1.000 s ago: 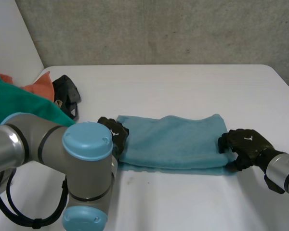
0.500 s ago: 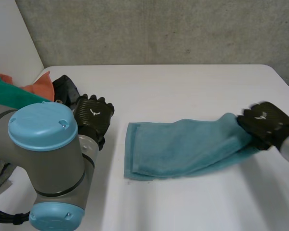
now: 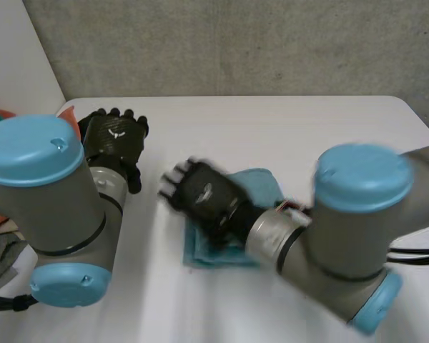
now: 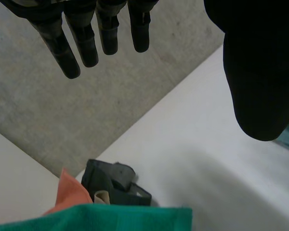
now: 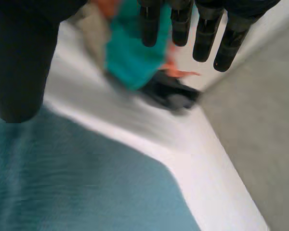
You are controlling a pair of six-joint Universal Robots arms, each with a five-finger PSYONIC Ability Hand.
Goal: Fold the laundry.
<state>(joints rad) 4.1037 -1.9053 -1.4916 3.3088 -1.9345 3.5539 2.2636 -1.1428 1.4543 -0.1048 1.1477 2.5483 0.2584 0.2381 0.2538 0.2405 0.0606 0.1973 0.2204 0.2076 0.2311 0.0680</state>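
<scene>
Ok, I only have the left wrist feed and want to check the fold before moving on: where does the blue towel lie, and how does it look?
Observer: In the head view the blue towel lies on the white table between the arms, folded into a small layered bundle and partly hidden under the right arm.
Operator: Is the right hand on it?
Observer: The right hand is over the towel's left part, reaching across it. I cannot tell whether it touches.
Operator: Is it gripping the cloth?
Observer: No. In the right wrist view its fingers are straight, with the towel below the palm and nothing pinched.
</scene>
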